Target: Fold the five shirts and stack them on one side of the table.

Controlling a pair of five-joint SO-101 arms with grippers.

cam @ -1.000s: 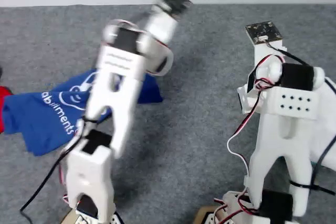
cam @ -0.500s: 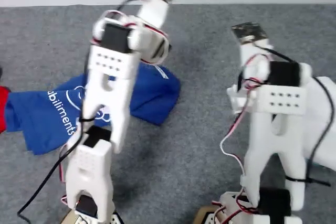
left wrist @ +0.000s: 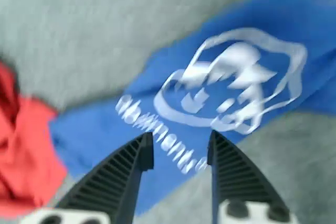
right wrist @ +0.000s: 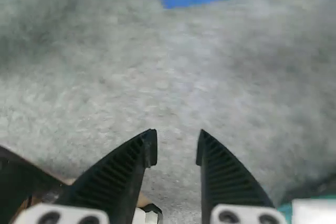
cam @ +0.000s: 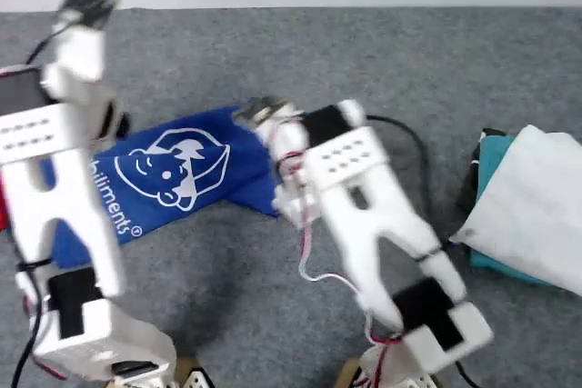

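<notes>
— On the desk (cam: 409,70), left half: contents?
— Blue shirt (cam: 186,170), one item. Laid out loosely, white print facing up, not folded. Right end rumpled, passing under the wrist of the right arm (cam: 364,197) as seen from above.
— Neighbours?
— Red shirt (left wrist: 26,156), bunched, touching the blue shirt's outer end, toward the desk's left edge.
— Right half?
— Stack of three, near the right edge. White shirt (cam: 536,206), folded, on top; teal shirt (cam: 486,165) beneath, showing along the side nearer the middle. Dark shirt under the teal, showing along that same side.
— Left claw (left wrist: 177,148)?
— Parted to a moderate gap, nothing gripped. Poised over the blue shirt, lettering of the print visible between the fingers (left wrist: 126,171). Touching the cloth or not: not touching.
— Right claw (right wrist: 175,142)?
— Parted narrowly, empty. Over bare grey desk, just beside the blue shirt's edge, with a corner of the teal and white stack visible past one finger.
— Arms?
— Left arm (cam: 55,179) upright along the desk's left side, beside the blue shirt. Right arm leaning across the middle toward the blue shirt.
— Folding status?
— White, teal and dark stacked at the right; blue and red loose at the left, unfolded.
— Desk surface?
— Grey, felt-like, with a pale wall along the far edge.
</notes>
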